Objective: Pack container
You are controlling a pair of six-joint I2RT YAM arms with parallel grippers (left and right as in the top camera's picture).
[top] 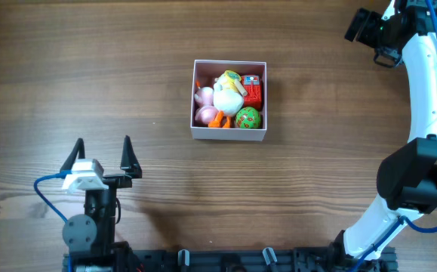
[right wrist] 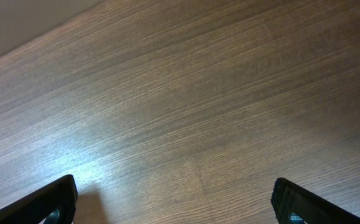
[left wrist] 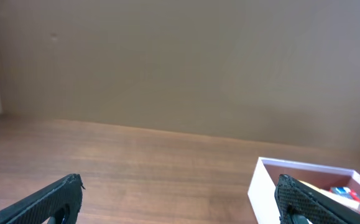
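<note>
Your square, shallow, white-walled container (top: pixel 229 135) sits near the middle of the dark wood-grain table (top: pixel 90 68). It is crowded: a rounded white plastic toy (top: pixel 227 98) lies in the centre, and a green egg-shaped toy with coloured spots (top: pixel 247 117) is in the near right corner. A red blocky toy (top: pixel 253 92) sits behind the egg, with pink rounded pieces (top: pixel 204 106) along the left wall and a small orange piece (top: pixel 216 119) beside them. The red toy carries some print, too small to read. Your left gripper (top: pixel 103 143) hovers well apart from the box at the near left, fingers spread wide, holding nothing. Your right gripper (right wrist: pixel 173 208) is at the far right, likewise released and empty over bare wood.
</note>
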